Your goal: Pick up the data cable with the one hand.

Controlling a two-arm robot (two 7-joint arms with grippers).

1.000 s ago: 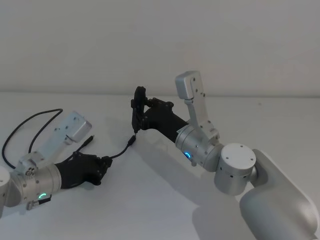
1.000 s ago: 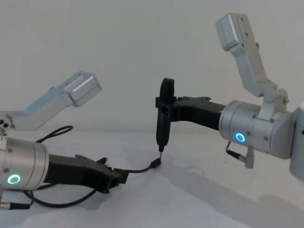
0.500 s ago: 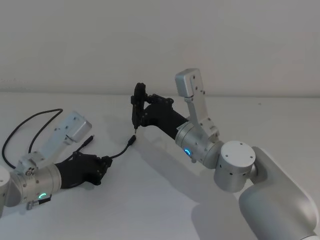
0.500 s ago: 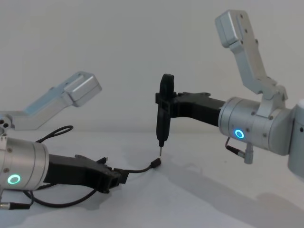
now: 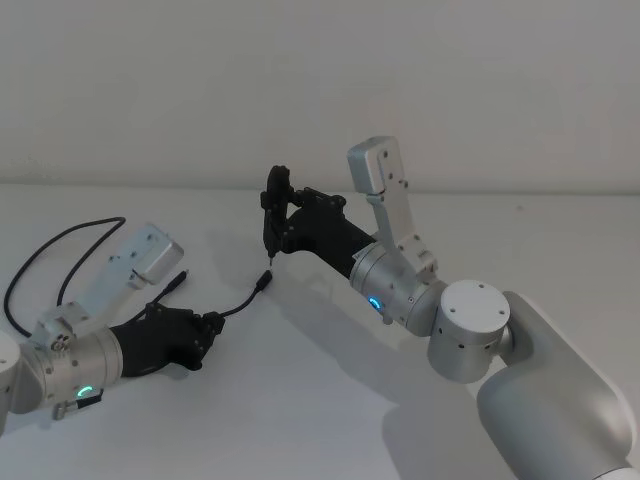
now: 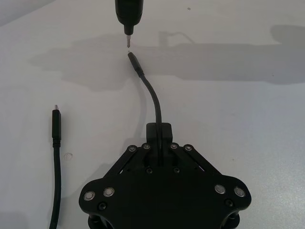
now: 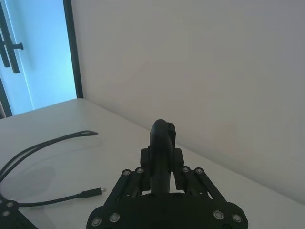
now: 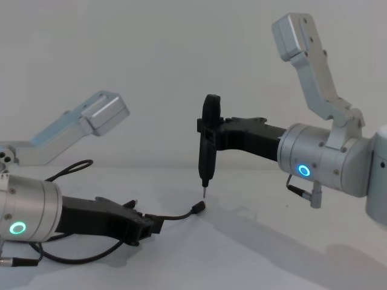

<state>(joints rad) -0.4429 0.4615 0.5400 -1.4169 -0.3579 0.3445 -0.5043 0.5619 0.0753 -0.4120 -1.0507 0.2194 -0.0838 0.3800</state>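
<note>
Black and thin, the data cable (image 5: 60,250) lay looped across the white table (image 5: 300,400), one stretch pinched between the closed fingers of the left gripper (image 6: 159,143) low on the robot's left side. Its free plug (image 8: 197,208) curved up just beyond the gripper. Directly above that plug, apart from it, the right gripper (image 8: 208,136) gripped an upright black pen-shaped tool (image 8: 207,151), tip pointing down

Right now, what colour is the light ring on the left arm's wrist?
Green; the ring shows best in the chest view.
</note>
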